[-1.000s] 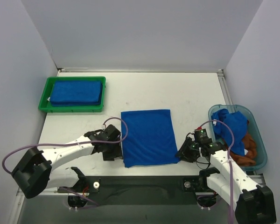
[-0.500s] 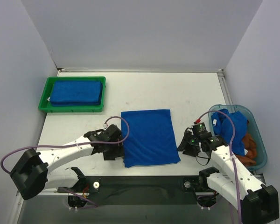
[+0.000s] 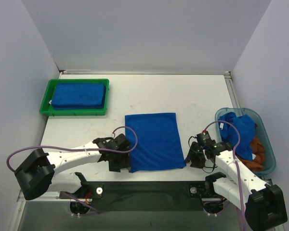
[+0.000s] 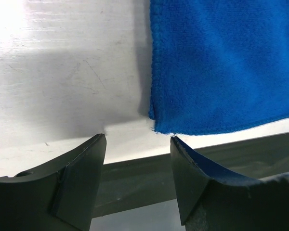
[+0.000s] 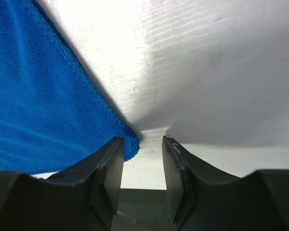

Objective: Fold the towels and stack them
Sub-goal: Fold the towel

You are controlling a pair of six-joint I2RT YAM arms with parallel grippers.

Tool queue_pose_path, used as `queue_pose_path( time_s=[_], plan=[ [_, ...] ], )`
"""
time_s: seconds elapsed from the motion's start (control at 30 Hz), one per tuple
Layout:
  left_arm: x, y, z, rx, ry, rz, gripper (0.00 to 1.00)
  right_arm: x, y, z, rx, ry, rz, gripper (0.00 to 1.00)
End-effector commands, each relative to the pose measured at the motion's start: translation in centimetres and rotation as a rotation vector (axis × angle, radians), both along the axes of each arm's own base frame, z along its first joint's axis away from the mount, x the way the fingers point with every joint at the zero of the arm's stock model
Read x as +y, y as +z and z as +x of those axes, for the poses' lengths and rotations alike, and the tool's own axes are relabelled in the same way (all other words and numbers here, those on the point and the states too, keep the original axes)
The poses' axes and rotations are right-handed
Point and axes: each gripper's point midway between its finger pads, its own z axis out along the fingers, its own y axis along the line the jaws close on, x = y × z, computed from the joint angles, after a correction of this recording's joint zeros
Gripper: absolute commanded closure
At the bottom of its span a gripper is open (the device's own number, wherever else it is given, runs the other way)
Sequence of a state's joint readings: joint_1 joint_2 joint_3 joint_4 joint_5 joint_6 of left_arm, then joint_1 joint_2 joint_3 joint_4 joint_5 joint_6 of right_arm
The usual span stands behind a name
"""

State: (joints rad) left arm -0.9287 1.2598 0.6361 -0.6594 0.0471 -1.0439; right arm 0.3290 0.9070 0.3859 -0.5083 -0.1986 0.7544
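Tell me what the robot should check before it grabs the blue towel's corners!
1. The spread blue towel lies flat on the table: ok.
2. The left jaws are open and empty: ok.
3. The right jaws are open and empty: ok.
4. Its near left corner sits just ahead, between the left jaws: ok.
5. Its near right corner sits off-centre at the right jaws: not ok.

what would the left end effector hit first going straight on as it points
Probably the near corner of the towel, just ahead of the left end effector; the table beneath may touch first, depth unclear.
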Motion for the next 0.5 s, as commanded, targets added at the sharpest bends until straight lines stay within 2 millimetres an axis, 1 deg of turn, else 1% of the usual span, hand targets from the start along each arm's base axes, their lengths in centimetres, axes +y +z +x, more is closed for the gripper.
queue_pose_path(
  time_s=[0.0,0.03,0.07,0.1,0.13,0.17,0.2,0.23,0.27,0.3,0.33,0.37,0.4,0.43,0.47],
  plan=[
    [-0.6,1.3,2.2,-0.082,0.046,0.013,0.34,0.3,0.5,0.6,-0.042,-0.015,0.017,0.63],
    [-0.6,1.8,3.3,-0.126,0.054,0.025,0.36,0.5,0.8,1.0,-0.064,-0.007,0.022,0.63],
    [-1.2,2.9,4.5,-0.162,0.065,0.007,0.37,0.7,1.5,1.7,-0.104,-0.001,0.034,0.64],
    [-1.3,3.4,5.6,-0.188,0.071,0.012,0.39,1.0,2.5,2.6,-0.14,0.003,0.045,0.65],
    [-0.9,3.9,7.2,-0.223,0.103,0.023,0.41,1.2,3.2,3.4,-0.171,0.015,0.051,0.66],
    [-1.4,5.2,8.9,-0.258,0.12,0.004,0.43,1.6,3.9,4.6,-0.22,0.029,0.059,0.67],
    [-1.7,5.2,10.3,-0.28,0.104,0.012,0.44,1.8,4.1,5.4,-0.226,0.036,0.059,0.67],
    [-1.3,5.4,11.8,-0.296,0.125,0.018,0.44,2.4,5.3,6.7,-0.265,0.043,0.075,0.68],
    [-1.5,5.8,12.9,-0.312,0.127,0.016,0.44,2.9,5.9,8.3,-0.31,0.047,0.09,0.69],
    [-2.2,5.8,14.4,-0.326,0.109,0.023,0.44,3.2,5.3,8.9,-0.282,0.045,0.085,0.69],
    [-2.2,6.0,15.8,-0.337,0.119,0.023,0.45,4.0,6.0,10.0,-0.292,0.049,0.11,0.69],
    [-2.4,5.8,16.5,-0.343,0.107,0.033,0.46,4.8,5.4,11.2,-0.28,0.057,0.122,0.7],
    [-3.0,5.5,17.9,-0.349,0.086,0.051,0.46,5.2,5.4,11.9,-0.277,0.059,0.132,0.71],
    [-3.0,5.1,18.6,-0.349,0.08,0.067,0.47,5.9,6.2,13.2,-0.3,0.061,0.146,0.71],
    [-2.8,4.7,19.4,-0.346,0.082,0.077,0.47,6.4,5.5,14.2,-0.29,0.064,0.146,0.71]
  ],
)
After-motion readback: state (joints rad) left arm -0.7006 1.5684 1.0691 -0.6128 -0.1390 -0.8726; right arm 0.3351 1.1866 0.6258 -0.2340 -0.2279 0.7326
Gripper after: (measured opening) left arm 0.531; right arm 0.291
